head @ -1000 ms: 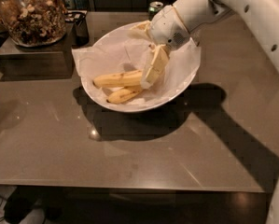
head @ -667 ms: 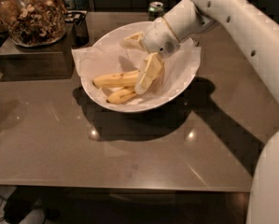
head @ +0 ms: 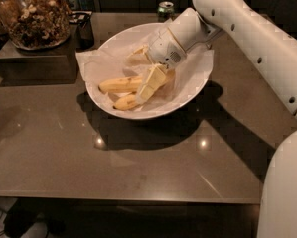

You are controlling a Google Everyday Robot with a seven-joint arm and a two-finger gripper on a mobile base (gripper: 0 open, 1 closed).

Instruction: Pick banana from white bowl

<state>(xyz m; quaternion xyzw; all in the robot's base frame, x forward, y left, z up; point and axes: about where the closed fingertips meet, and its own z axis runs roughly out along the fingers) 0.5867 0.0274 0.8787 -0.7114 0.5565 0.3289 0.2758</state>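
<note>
A brown, glossy tabletop (head: 138, 167) seen from above, with a wide white bowl (head: 149, 116) near its far edge, lined with crinkled white paper (head: 93, 63). Two bananas lie side by side in the bowl's left half. The banana (head: 119, 85) that is thicker and brighter lies farther back, running left to right. A smaller banana (head: 126, 102) lies just in front of it, touching it or nearly so.

A white robot arm (head: 247, 29) reaches in from the right edge and down into the bowl. Its tool (head: 144, 68) is open: one pale finger (head: 151, 82) lies across the right ends of both bananas, and the other sits apart, higher up over the paper. Neither banana is lifted (both rest on the lining).

At the far left, a glass jar (head: 34, 14) full of brown nuts or cereal stands on a dark box (head: 34, 61), with a dark cup (head: 85, 29) beside it. A green can (head: 165, 8) stands behind the bowl; its label is too small to read.
</note>
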